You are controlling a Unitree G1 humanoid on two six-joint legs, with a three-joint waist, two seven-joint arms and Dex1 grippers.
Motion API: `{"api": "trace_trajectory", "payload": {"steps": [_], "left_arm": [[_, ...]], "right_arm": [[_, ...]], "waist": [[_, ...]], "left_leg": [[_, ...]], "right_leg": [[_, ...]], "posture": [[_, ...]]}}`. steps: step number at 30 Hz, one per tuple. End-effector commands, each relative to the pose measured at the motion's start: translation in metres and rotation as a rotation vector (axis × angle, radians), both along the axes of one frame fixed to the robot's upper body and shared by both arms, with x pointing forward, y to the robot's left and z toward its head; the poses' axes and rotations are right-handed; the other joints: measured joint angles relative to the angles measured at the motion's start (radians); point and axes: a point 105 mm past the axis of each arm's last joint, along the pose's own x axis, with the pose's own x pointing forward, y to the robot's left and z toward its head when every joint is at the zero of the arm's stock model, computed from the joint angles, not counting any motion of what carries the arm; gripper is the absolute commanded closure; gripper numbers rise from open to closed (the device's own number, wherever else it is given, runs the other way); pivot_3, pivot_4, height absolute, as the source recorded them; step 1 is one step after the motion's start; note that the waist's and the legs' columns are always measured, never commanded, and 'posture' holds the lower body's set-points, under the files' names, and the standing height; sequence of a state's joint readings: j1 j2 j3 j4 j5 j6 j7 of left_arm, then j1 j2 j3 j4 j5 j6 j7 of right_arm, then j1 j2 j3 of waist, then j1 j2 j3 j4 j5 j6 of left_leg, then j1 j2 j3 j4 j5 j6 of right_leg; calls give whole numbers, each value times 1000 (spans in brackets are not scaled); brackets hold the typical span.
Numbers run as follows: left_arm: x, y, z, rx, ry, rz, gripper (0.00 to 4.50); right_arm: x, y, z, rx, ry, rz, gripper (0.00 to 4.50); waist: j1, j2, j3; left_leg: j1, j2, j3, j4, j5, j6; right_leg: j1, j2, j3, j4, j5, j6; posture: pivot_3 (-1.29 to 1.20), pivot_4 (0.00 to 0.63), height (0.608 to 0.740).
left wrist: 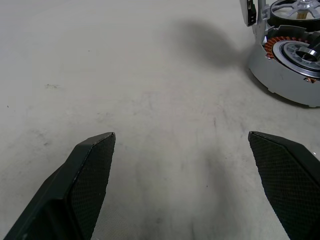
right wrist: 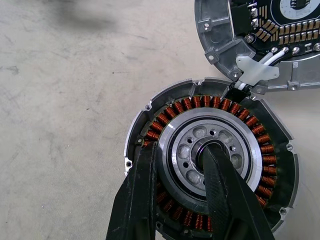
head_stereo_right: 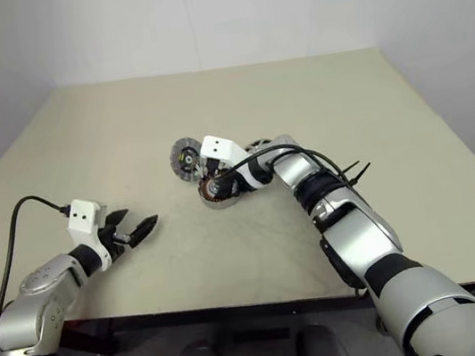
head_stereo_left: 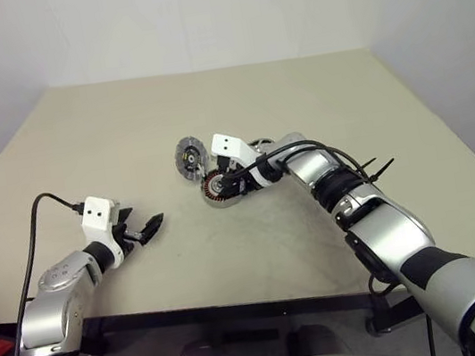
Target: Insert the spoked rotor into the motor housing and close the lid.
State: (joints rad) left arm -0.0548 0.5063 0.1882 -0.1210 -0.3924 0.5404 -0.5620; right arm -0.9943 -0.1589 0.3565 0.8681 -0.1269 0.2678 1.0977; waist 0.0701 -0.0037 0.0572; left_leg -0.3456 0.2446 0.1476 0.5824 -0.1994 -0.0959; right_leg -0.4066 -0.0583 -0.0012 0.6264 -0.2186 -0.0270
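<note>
Copper-brown windings ring the motor housing [right wrist: 212, 165], which sits near the middle of the beige bench [head_stereo_left: 123, 142]. The right gripper [right wrist: 177, 175] is narrowed on the housing's inner metal ring, one finger in the centre bore, one outside the ring. Just beside the housing lies the lid [head_stereo_left: 189, 158], joined to it by white wires. The spoked rotor [left wrist: 295, 7] rests just behind. The left gripper [left wrist: 182, 145] hangs wide open, well apart.

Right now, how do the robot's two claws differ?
The left claw gapes wide and empty above the table; the right claw is narrowed, gripping the motor housing by its centre ring. The left claw sits apart from the housing; the right claw reaches down into it. Both have two black fingers.
</note>
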Motion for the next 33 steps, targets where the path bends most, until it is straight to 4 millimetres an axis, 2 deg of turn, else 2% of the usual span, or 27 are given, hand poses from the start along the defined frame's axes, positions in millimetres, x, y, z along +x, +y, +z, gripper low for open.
{"api": "trace_trajectory", "payload": {"steps": [1, 5, 11, 23, 29, 33], "left_arm": [[2, -4, 13, 11, -57, -20, 0], [2, -4, 13, 10, -56, -20, 0], [3, -5, 13, 10, -56, -25, 0], [3, -4, 12, 15, -53, -23, 0], [3, -3, 13, 17, -54, -22, 0], [3, -3, 13, 20, -55, -21, 0]], "right_arm": [[6, -1, 15, 23, -45, -5, 2937], [3, 3, 25, 48, -68, 33, 2937], [-4, 5, 27, 41, -115, 88, 2937], [-1, 12, 31, 95, -110, 44, 2937], [-5, 21, 20, 102, -75, 30, 2937], [-4, 20, 10, 88, -51, 4, 2937]], "waist": [[0, 0, 0], [1, 0, 0], [1, 0, 0], [0, 0, 0], [0, 0, 0], [1, 0, 0]], "left_leg": [[0, 0, 0, 0, 0, 0], [0, 0, 0, 0, 0, 0], [-1, 0, 0, 0, 0, 0], [0, 0, 0, 0, 0, 0], [0, 0, 0, 0, 0, 0], [1, 0, 0, 0, 0, 0]], "right_leg": [[0, 0, 0, 0, 0, 0], [0, 0, 0, 0, 0, 0], [0, 0, 0, -1, 0, 0], [0, 0, 0, -1, 0, 0], [0, 0, 0, -1, 0, 0], [0, 0, 0, -1, 0, 0]], "posture": [[0, 0, 740], [0, 0, 740], [0, 0, 740], [0, 0, 740], [0, 0, 740], [0, 0, 740]]}}
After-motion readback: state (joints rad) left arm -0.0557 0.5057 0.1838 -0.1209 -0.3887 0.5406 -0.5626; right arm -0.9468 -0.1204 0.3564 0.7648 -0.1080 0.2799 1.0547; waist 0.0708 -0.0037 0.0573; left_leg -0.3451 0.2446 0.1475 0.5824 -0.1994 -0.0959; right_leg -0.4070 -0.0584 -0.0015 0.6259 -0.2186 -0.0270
